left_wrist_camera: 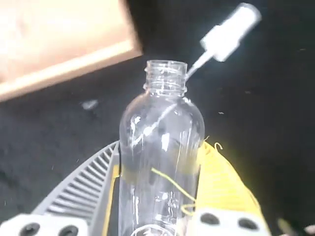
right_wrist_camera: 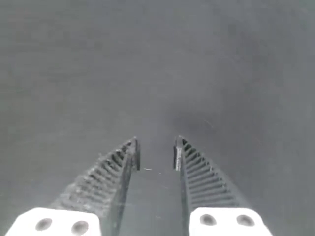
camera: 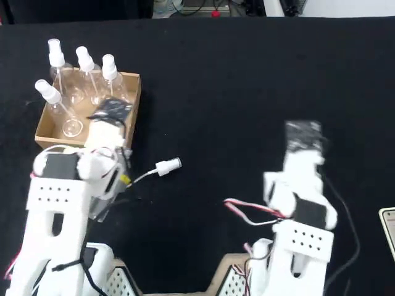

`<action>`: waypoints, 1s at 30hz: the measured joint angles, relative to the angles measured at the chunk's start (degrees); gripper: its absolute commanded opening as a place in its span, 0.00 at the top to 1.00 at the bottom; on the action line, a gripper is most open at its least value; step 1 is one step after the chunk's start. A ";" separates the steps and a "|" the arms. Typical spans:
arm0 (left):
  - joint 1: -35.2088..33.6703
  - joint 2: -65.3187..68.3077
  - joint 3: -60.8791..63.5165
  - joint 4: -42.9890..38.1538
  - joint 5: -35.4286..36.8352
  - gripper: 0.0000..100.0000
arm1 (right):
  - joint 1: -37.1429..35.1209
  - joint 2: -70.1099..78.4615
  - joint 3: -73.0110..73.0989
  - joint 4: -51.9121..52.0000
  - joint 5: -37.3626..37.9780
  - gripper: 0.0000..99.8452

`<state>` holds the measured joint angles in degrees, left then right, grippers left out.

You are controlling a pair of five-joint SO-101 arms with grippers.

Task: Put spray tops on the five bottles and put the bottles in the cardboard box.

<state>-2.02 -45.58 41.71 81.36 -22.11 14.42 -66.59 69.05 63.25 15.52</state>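
Black-clothed table (camera: 247, 74). Left gripper (left_wrist_camera: 160, 169) clamped on uncapped bottle (left_wrist_camera: 162, 118), left side; spray top (camera: 168, 166) lies loose just past its mouth. Right gripper (right_wrist_camera: 156, 153) slightly parted, empty (best it takes the top by the head, tube aimed straight in). Cardboard box (camera: 134, 92) toward far-left corner.

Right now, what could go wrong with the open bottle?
The bottle in the left tool has no top yet, and the spray top lies loose on the table; its thin tube could bend or miss the narrow neck. The box already holds four bottles, so adding this one might knock one over.
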 measured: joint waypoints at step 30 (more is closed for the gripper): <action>-12.92 -33.58 22.86 -8.53 6.33 0.87 | -48.00 16.09 -2.20 -35.60 -33.93 0.88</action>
<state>-14.95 -79.16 64.57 72.84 -15.78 -33.58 -50.51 66.86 27.65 -18.42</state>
